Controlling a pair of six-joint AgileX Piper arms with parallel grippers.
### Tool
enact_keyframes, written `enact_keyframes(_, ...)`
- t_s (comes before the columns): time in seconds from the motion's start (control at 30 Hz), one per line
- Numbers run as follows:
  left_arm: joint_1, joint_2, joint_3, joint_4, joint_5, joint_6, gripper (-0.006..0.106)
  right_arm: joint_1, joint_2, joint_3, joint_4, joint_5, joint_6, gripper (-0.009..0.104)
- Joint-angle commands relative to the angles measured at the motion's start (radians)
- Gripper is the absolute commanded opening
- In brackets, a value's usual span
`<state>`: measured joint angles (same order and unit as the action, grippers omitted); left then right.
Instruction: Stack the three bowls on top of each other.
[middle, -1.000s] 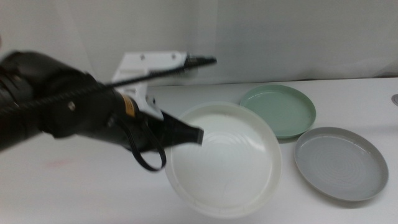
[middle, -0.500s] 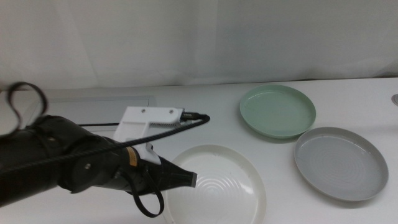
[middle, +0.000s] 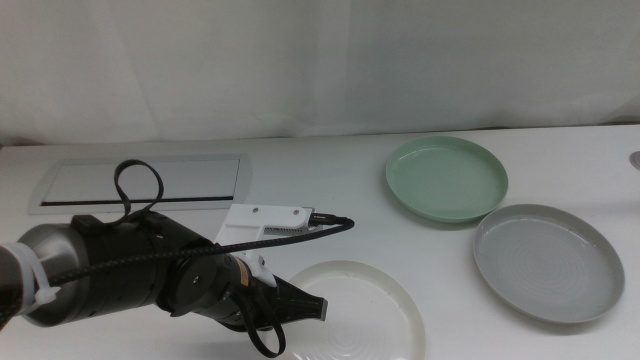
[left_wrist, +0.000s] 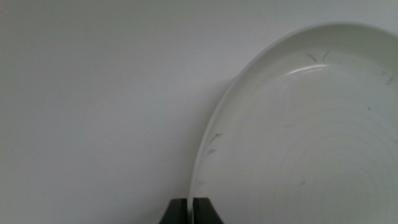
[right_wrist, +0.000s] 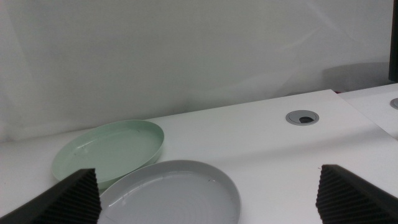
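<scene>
The white bowl (middle: 355, 310) is gripped at its rim by the left tool (middle: 305, 308), the jaws pinched nearly together on the thin edge, as the left wrist view shows (left_wrist: 191, 208). The bowl is held near the front edge of the bench (middle: 330, 190), left of the other 2 bowls; whether it touches the bench cannot be told. The green bowl (middle: 447, 179) lies toward the back right and the grey bowl (middle: 548, 262) just in front of it, closer to the right edge, the 2 nearly touching. The right tool (right_wrist: 208, 199) is held open, high in front of the grey bowl, and nothing is gripped in it. No stacking is judged to be done yet. A grip on so little rim is judged weak: the bowl could pivot or slip out if swung quickly. A bowl set down off centre could ride on a rim, or the neighbouring bowl could be nudged.
</scene>
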<state>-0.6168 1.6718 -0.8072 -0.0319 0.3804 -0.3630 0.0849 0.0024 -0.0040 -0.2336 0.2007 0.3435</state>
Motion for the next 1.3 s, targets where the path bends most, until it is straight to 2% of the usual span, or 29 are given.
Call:
enact_keyframes(0.0,-0.010,0.010,0.002,-0.009,-0.021,-0.007,-0.003,0.004,-0.032,0.039,-0.002,-0.014,-0.003,0.094)
enact_keyframes(0.17,-0.010,0.009,0.002,-0.009,-0.042,-0.007,-0.001,0.004,-0.032,0.039,-0.002,-0.014,-0.003,0.094)
enact_keyframes(0.27,-0.010,0.009,0.002,-0.009,-0.062,-0.007,0.011,0.004,-0.032,0.039,-0.002,-0.014,-0.003,0.094)
enact_keyframes(0.33,-0.010,0.009,0.002,-0.009,-0.068,-0.007,0.031,0.004,-0.032,0.039,-0.002,-0.014,-0.003,0.094)
enact_keyframes(0.47,-0.010,0.009,0.002,-0.009,-0.079,-0.007,0.090,0.004,-0.032,0.039,-0.002,-0.014,-0.003,0.094)
enact_keyframes(0.5,-0.010,0.009,0.000,-0.009,-0.079,-0.009,0.093,0.004,-0.032,0.039,-0.002,-0.014,-0.003,0.094)
enact_keyframes(0.67,-0.010,0.007,-0.046,0.002,-0.033,0.019,0.093,0.004,-0.032,0.039,-0.002,-0.014,-0.003,0.094)
enact_keyframes(0.87,0.028,-0.066,-0.185,0.206,0.074,0.014,0.093,0.004,-0.032,0.039,-0.002,-0.014,-0.003,0.094)
enact_keyframes(1.13,0.279,-0.234,-0.307,0.448,0.213,0.014,0.088,0.004,-0.032,0.039,-0.002,-0.018,-0.003,0.094)
enact_keyframes(1.27,0.425,-0.323,-0.292,0.461,0.270,0.015,0.078,0.004,-0.032,0.039,-0.002,-0.020,-0.003,0.094)
